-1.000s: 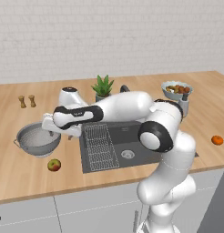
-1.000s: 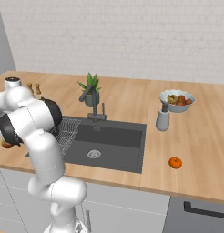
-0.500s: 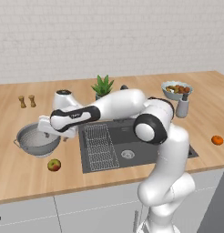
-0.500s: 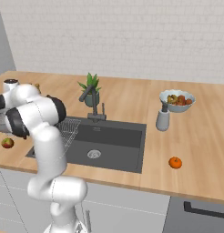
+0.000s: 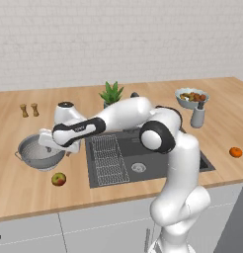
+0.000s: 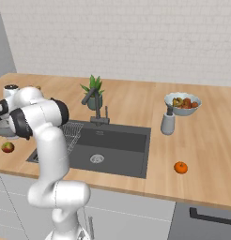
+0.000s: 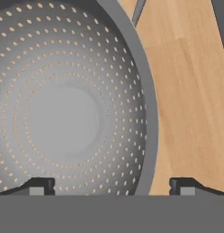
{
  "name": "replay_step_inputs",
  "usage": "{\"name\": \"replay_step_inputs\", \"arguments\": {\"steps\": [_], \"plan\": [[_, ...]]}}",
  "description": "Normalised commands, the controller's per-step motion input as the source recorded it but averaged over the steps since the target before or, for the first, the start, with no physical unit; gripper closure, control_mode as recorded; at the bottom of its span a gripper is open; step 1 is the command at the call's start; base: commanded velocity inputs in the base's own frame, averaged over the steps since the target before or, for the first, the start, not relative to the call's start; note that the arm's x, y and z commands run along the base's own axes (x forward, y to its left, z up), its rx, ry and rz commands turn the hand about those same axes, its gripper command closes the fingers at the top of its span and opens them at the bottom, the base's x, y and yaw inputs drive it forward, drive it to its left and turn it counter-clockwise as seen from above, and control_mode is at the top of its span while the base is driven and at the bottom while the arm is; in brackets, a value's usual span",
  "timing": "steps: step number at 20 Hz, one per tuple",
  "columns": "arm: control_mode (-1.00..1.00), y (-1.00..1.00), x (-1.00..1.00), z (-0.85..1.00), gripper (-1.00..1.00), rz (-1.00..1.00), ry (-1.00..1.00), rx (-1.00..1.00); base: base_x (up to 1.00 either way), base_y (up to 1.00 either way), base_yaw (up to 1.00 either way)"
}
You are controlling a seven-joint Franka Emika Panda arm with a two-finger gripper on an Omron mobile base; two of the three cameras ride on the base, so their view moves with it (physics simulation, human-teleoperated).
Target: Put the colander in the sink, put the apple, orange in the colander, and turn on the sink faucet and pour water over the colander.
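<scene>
Hand view: we look down into the colander, whose perforated wall and flat bottom take up the left and centre, with its rim curving from top centre to bottom centre. The gripper has its jaws spread wide; one fingertip shows over the inside of the colander and the other over the bare wooden counter outside the rim, so the rim lies between them. We see nothing held, and we cannot tell whether either fingertip touches the metal.

Left base view: we see the colander standing upright on the counter, left of the sink and apart from it. The gripper sits over the colander's right-hand rim, at the end of the arm stretched leftward across the ribbed drainboard. The apple lies on the counter just in front of the colander, near it but not touching. The orange lies on the counter well to the right of the sink. The faucet stands behind the basin, beside a potted plant. A bowl of fruit and a grey dispenser stand at the back right. Two small shakers stand at the back left.
</scene>
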Motion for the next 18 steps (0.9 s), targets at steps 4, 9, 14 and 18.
{"name": "replay_step_inputs", "arguments": {"steps": [4,9,14,18], "plan": [[-1.0,0.07,0.06,0.0,-1.0,-0.01,0.0,0.0,0.0,0.0,0.0],[-1.0,0.0,0.0,-0.18,-1.0,0.0,0.0,0.0,0.0,0.0,0.0],[-1.0,0.0,0.0,-0.27,1.0,0.0,0.0,0.0,0.0,0.0,0.0],[-1.0,0.03,0.0,-0.06,1.0,0.0,0.0,0.0,0.0,0.0,0.0]]}}
